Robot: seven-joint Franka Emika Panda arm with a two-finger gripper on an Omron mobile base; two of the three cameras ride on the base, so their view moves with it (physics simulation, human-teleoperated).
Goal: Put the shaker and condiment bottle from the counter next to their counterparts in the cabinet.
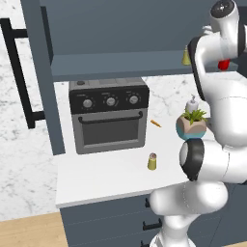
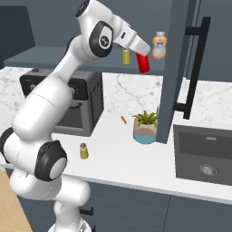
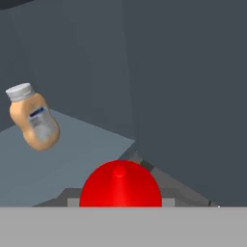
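The arm reaches up to the cabinet (image 2: 104, 27) with the red bottle (image 2: 143, 62) carried in its jaws, which close on the bottle's body; the gripper (image 2: 141, 50) holds it roughly upright, nozzle up, and in the hand view the round red cap (image 3: 120, 183) points up toward the camera. I judge it is held this way so it can be set down beside the tan-orange bottle (image 2: 159, 45), which stands on the shelf just to the right. One yellow shaker (image 2: 126, 56) already sits on the shelf, just left of the red bottle, while the second shaker (image 1: 152, 161) waits upright on the bench (image 1: 111, 173), in front of the small oven (image 1: 108, 113) and left of the potted plant (image 2: 145, 127). So there are two shakers, one red bottle and one tan bottle.
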